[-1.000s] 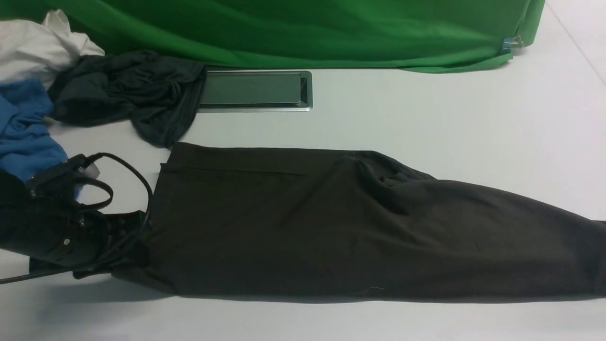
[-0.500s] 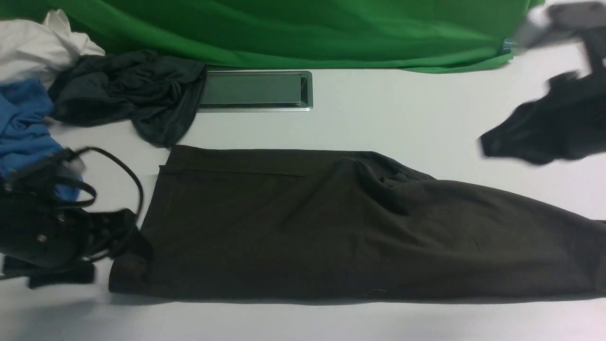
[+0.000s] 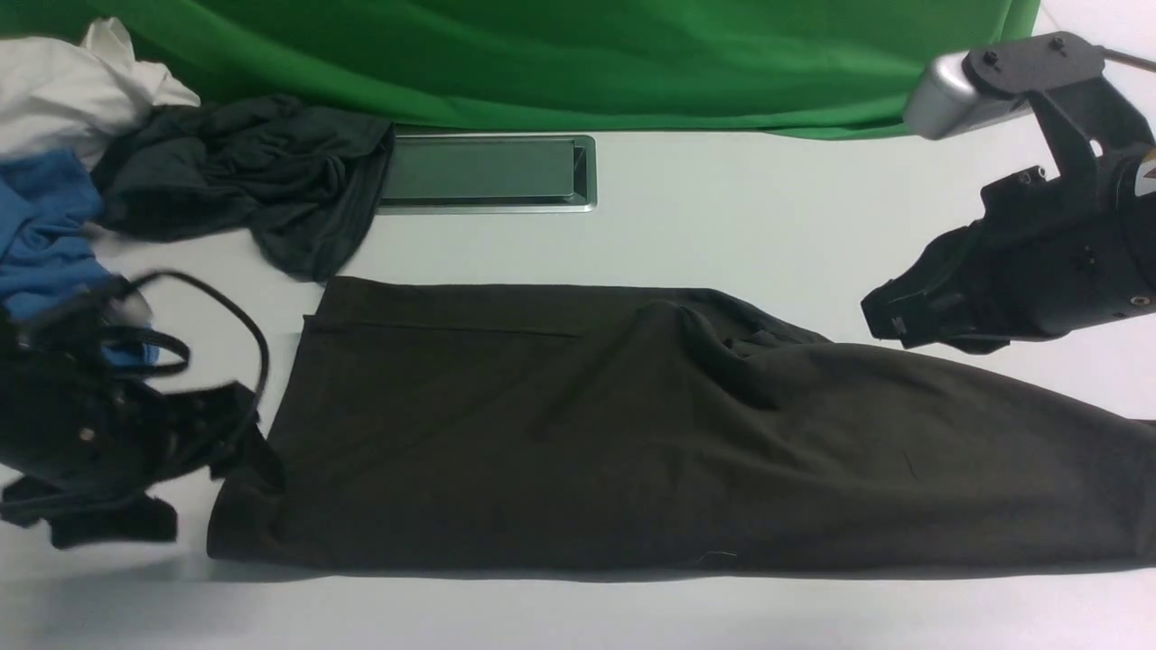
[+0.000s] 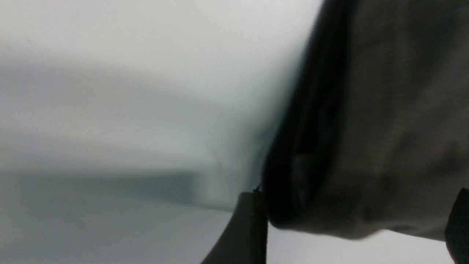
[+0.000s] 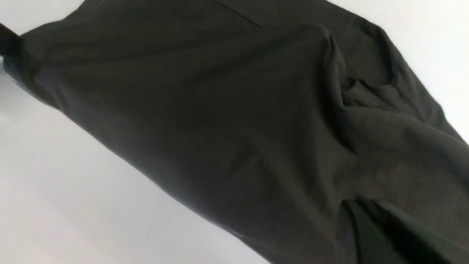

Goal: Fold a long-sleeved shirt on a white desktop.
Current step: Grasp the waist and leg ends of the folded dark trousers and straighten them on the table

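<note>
- Front: the long-sleeved shirt lies part-folded on the worktop, with the left claw at its left end and the right claw near its right.
- Left wrist: claw spread, pinching nothing.
- Right wrist: claw pressed together, empty; we judge a crosswise fold comes next, needing fresh grips.

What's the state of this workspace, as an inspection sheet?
Surface: white desktop with a grey cable hatch at the back.
Job's things: long-sleeved shirt lying flat, partly folded, creased near its middle.
Clutter: charcoal-grey garment, blue shirt, white cloth heaped far left.
Grippers: left gripper open by the shirt's left corner; right gripper shut, empty, near its right part.
Cables: black cable looping over the left arm.
Surroundings: green cloth along the back.
</note>
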